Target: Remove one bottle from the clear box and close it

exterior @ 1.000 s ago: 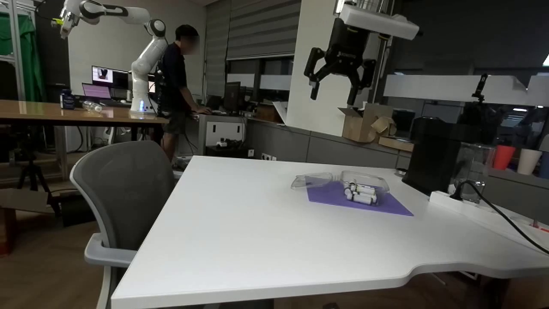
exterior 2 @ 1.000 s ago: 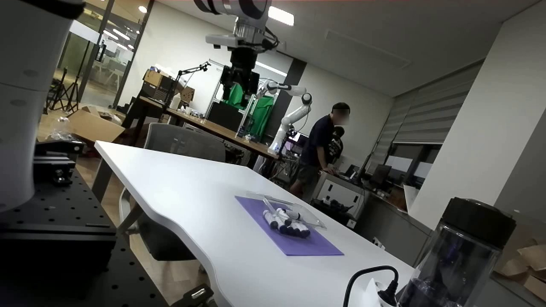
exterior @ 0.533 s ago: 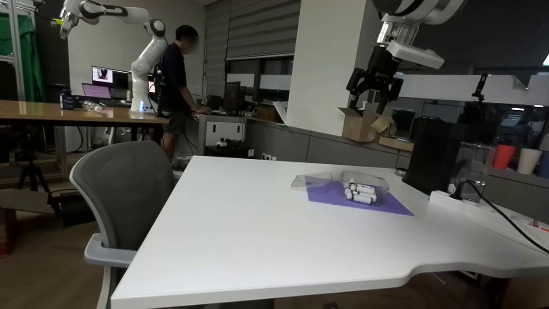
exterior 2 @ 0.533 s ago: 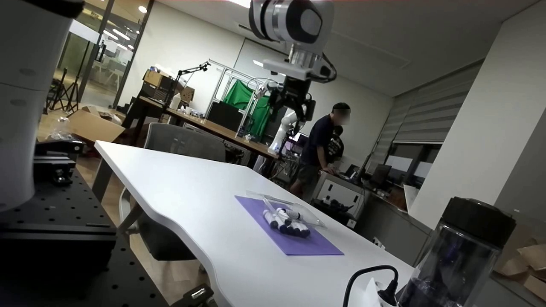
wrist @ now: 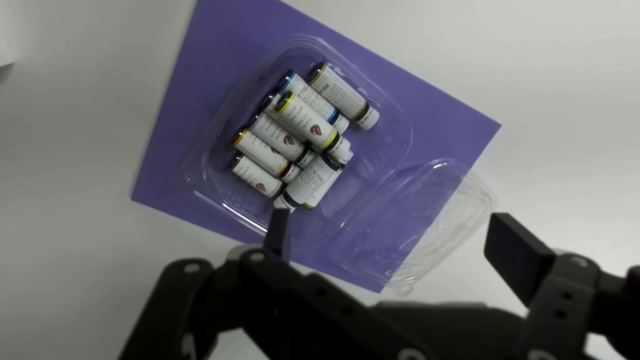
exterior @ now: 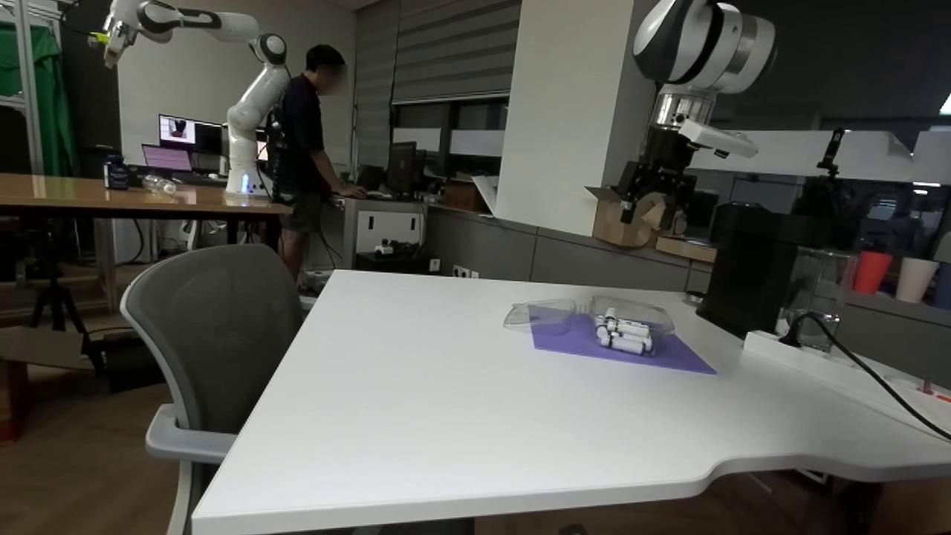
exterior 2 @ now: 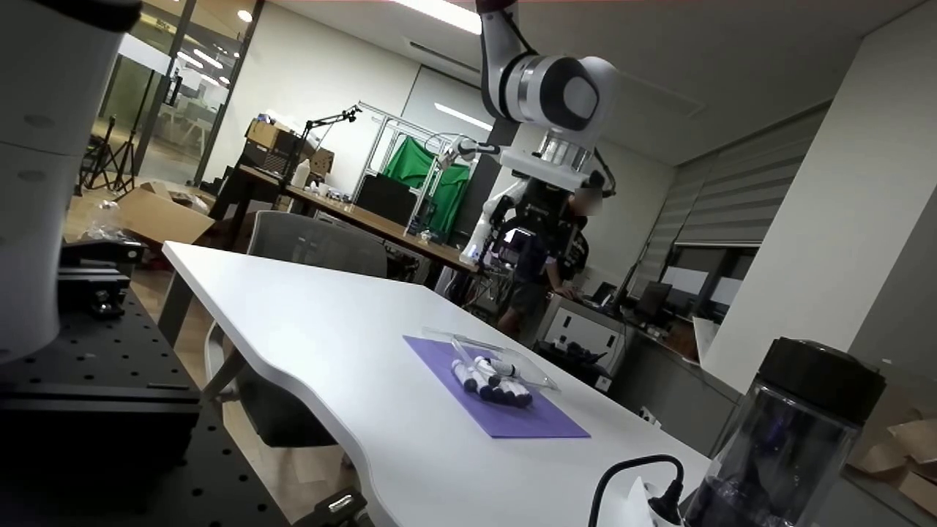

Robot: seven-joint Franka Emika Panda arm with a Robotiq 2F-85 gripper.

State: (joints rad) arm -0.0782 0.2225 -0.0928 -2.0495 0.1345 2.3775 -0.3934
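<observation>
1. Overhead, the gripper (wrist: 395,242) hangs released, fingers (wrist: 517,257) spread wide, well apart from the worktop (exterior: 416,386).
2. Capped bottles (wrist: 342,92) lie heaped in the clear box (wrist: 385,145) on a purple mat (wrist: 445,115) near a long worktop edge; a yellow-banded bottle (wrist: 307,122) rests on others.
3. Beside the box, the open lid (wrist: 460,215) reaches past one mat edge onto the worktop.
4. Near that long edge stand a tall black object (exterior: 750,260) and a power strip (exterior: 776,357) with a cord (exterior 2: 644,461) plugged in; a grey chair (exterior: 215,334) is at a short edge.
5. Only the wrist view makes out the bottles' coloured bands.
6. A red cup (exterior: 871,273) shows in an exterior view; in an exterior view the gripper hides part of a person (exterior 2: 525,296).
</observation>
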